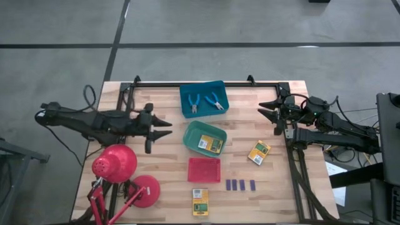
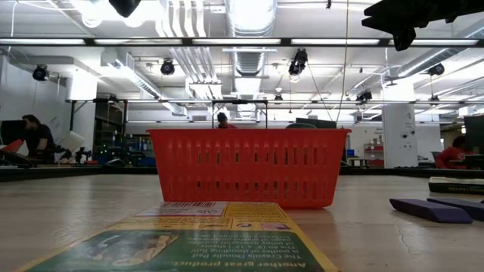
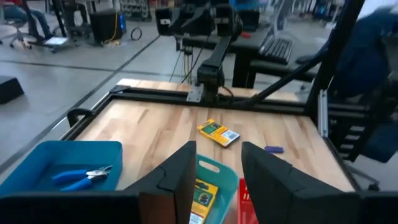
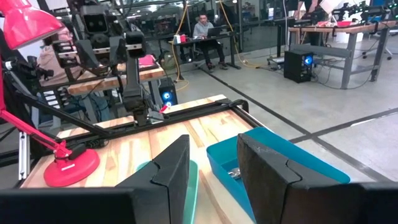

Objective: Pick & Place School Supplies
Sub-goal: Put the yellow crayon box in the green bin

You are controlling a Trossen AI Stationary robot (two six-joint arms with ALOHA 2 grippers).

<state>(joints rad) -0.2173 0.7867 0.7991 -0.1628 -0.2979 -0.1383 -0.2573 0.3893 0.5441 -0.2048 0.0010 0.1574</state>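
Yellow-green box (image 2: 189, 238) nearest, red basket (image 2: 248, 168) behind; left hand (image 1: 164, 129) and right hand (image 1: 265, 109) both part-open, empty, over worktop (image 1: 162, 187) side edges.

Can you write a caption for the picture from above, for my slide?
The right arm waits and the left arm moves beside three trays, with two yellow-and-green boxes and four blocks still loose.

Wood table (image 1: 156, 103), black rail frame (image 1: 206, 83) along far edge and right side. Blue tray (image 1: 185, 95) near far edge, centre. Green tray (image 1: 194, 132) just nearer, tilted. Red tray (image 1: 204, 169) nearer again, apart from green. Red lamp (image 1: 115, 164) at near left corner, round base (image 1: 145, 190) beside shade. Room beyond: person (image 4: 204, 28) seated at laptop; another person (image 2: 34, 136) at far left desk.
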